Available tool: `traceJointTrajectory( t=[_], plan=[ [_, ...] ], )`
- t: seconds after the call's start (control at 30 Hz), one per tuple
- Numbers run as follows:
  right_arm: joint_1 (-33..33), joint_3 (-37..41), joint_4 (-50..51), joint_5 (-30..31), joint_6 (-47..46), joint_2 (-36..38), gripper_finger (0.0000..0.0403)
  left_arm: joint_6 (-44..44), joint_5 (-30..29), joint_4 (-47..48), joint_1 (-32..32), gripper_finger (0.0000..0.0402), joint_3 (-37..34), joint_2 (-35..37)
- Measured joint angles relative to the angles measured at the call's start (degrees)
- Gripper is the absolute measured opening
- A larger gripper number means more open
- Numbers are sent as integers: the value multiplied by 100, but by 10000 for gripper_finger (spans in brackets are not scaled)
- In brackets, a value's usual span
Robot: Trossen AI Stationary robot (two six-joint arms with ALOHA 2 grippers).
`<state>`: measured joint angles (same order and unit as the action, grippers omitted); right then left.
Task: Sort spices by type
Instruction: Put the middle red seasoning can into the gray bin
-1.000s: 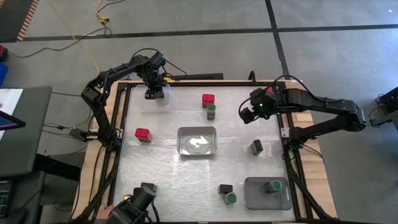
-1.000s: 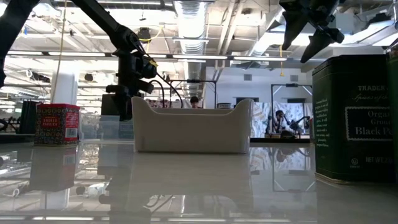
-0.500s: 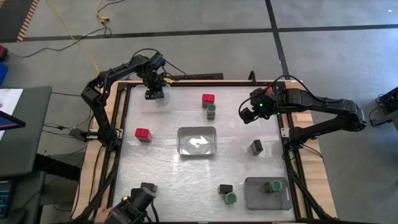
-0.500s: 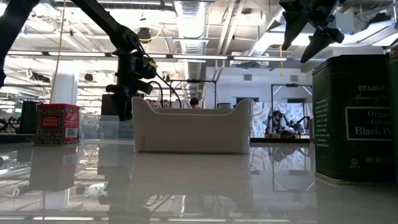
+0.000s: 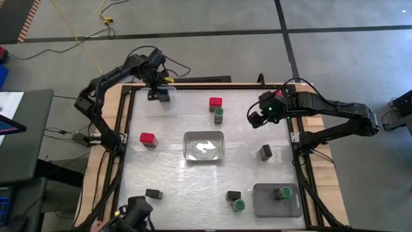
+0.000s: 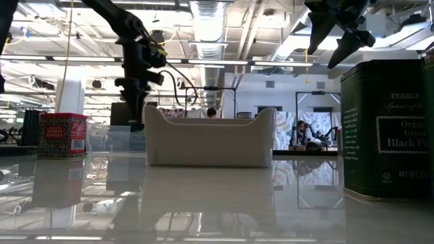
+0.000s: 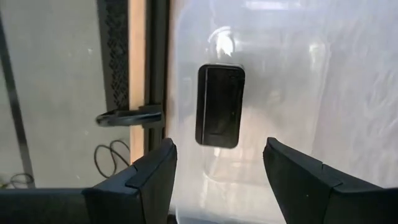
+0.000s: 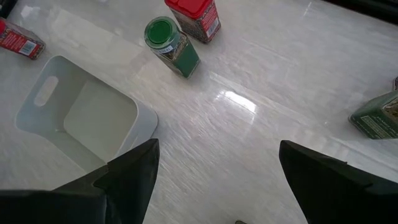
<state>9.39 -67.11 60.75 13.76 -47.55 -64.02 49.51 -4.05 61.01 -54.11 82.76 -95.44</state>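
Note:
My left gripper [image 5: 158, 95] [image 7: 217, 149] hangs open above the clear tray [image 5: 168, 106] at the table's far-left corner. A black boxy spice [image 7: 221, 106] stands upright on the tray's floor between and below the fingers, untouched. My right gripper [image 5: 257, 118] [image 8: 217, 146] hovers open over the far-right part of the table. It looks down on a green round-capped spice [image 8: 165, 36] and a red square-capped spice [image 8: 194, 14], which stand side by side [image 5: 217, 108]. Other spices stand on the table: a red one [image 5: 148, 139], black ones [image 5: 265, 152] [image 5: 233, 195] [image 5: 153, 193] and a green one [image 5: 239, 205].
A white tray [image 5: 204, 145] sits at the table's middle. A grey tray [image 5: 265, 205] at the near-right corner holds a green-capped spice [image 5: 282, 193]. A person's hand [image 5: 96, 225] shows at the near-left edge. Bare table lies between the trays.
My left gripper has risen a little above the clear tray and shifted slightly toward the far edge. At the near-left edge the person's hand has drawn back, and a black boxy spice now stands on the table there.

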Motion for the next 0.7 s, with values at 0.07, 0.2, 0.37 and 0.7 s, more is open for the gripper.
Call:
traceJointTrajectory(
  t=[0.07,0.2,0.37,0.7],
  plan=[
    [1,0,-4,0,2,1,356,-252,0,5,0,229,0,155],
    [13,0,-175,408,260,-77,356,-801,32,5,15,229,0,529],
    [13,0,-608,1042,456,-384,356,-1551,260,6,171,229,-40,1072],
    [296,0,-1943,1037,1563,-1249,356,-2541,967,663,626,229,-52,1834]
  ],
)
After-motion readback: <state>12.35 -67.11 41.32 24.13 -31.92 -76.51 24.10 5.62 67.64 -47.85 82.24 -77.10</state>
